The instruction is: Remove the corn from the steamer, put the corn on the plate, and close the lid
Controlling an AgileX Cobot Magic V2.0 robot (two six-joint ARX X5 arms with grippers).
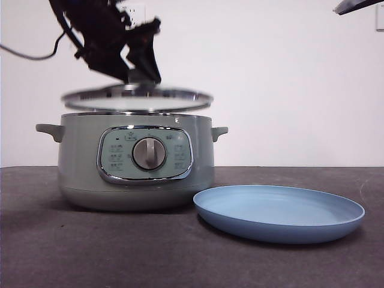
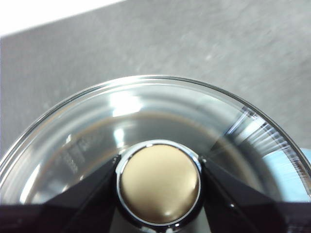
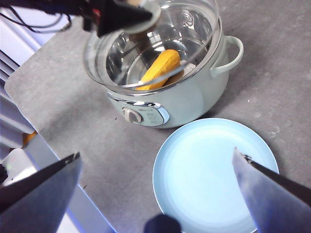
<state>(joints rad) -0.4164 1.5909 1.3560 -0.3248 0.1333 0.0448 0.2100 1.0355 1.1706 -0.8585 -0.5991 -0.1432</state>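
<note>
Nearest in the front view, the light-blue plate (image 1: 279, 213) lies bare on the dark worktop (image 1: 90, 252), just beside the steamer (image 1: 135, 165). The right tool (image 3: 158, 167) hovers high above the plate, its jaws spread wide apart. Behind the plate, the sage-green steamer stands with its dial facing forward. The corn (image 3: 159, 69) lies inside its steel pot, seen through the glass. The lid (image 1: 137, 98) hangs just above the steamer's rim, apart from it, with the left tool (image 2: 159, 182) clamped on its knob (image 2: 159, 183).
</note>
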